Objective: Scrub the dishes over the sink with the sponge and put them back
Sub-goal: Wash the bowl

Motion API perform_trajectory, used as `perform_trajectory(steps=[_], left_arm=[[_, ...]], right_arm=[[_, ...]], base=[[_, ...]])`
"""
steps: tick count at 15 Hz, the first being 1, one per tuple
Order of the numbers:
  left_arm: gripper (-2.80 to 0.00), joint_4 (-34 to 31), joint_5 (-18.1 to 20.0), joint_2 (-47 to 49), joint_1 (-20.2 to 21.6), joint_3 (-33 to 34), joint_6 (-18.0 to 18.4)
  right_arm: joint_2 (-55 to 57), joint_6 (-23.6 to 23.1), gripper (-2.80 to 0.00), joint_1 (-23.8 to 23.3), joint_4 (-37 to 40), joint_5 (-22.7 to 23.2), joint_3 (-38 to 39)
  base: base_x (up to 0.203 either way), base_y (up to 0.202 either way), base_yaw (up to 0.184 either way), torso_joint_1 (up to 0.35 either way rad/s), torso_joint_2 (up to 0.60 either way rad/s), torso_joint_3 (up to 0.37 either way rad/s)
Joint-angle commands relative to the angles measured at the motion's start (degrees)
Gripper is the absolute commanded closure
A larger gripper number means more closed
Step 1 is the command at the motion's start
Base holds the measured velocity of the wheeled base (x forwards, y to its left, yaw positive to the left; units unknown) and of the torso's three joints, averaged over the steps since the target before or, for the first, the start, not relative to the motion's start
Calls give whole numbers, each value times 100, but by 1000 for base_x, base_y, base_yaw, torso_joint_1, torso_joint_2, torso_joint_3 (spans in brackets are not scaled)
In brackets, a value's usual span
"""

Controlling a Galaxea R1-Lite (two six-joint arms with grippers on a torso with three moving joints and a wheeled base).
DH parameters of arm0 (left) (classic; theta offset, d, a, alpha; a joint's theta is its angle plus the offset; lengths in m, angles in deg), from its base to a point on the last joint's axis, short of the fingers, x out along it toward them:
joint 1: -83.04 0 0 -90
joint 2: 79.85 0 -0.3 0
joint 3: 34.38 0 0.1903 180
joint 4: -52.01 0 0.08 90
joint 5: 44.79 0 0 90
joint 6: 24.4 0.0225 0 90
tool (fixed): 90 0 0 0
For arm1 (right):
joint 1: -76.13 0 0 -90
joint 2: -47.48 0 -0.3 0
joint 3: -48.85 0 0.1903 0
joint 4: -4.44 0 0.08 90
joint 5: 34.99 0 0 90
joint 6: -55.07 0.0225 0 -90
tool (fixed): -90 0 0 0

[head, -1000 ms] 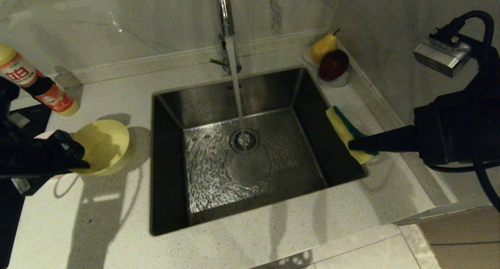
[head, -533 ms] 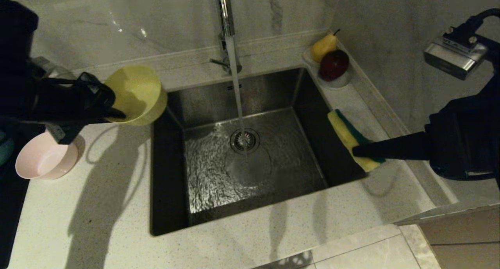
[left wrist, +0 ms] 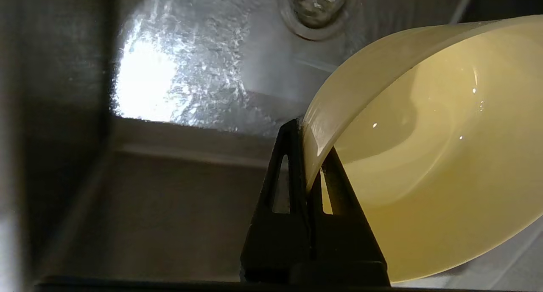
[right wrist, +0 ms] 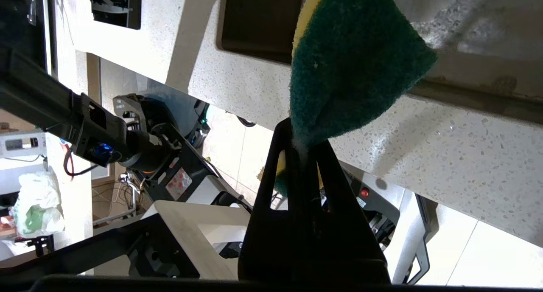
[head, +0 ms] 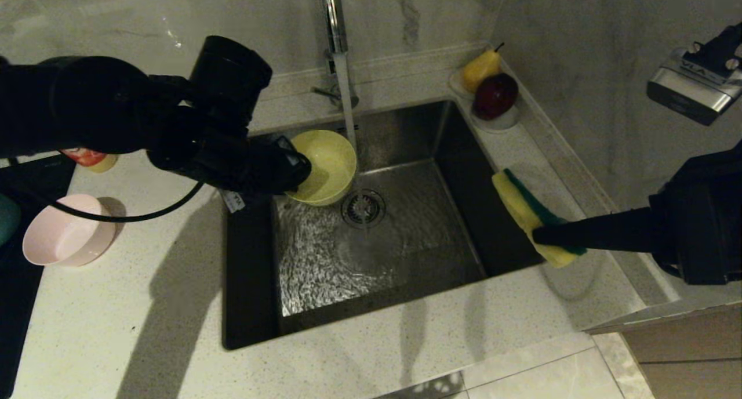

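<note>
Left jaws pinch the yellow bowl (head: 324, 166) beside the tap stream (head: 348, 109); right jaws pinch the sponge (head: 530, 213).

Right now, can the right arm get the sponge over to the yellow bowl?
Probably yes. The right gripper holds the sponge at the sink's right edge, the left gripper holds the yellow bowl beside the water stream, with only open basin between them.

bottle (head: 87, 158) mostly behind left arm, teal object (head: 7, 219) cut off, perhaps a bowl
</note>
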Motion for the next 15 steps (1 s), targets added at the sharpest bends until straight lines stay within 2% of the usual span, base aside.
perform_trajectory(steps=[1,6,15], left_arm=[[0,-16,-12,570,-156,-366,-20],[0,-8,-10,987,-235,-667,-33],[0,-17,-10,866,-240,-684,-53]], right_arm=[[-26,10,0,2,13,10,19],[-44,36,0,11,5,61,72],[-61,28,0,55,5,72,54]], base=[[0,0,0,0,0,0],[0,0,0,0,0,0],[0,0,0,0,0,0]])
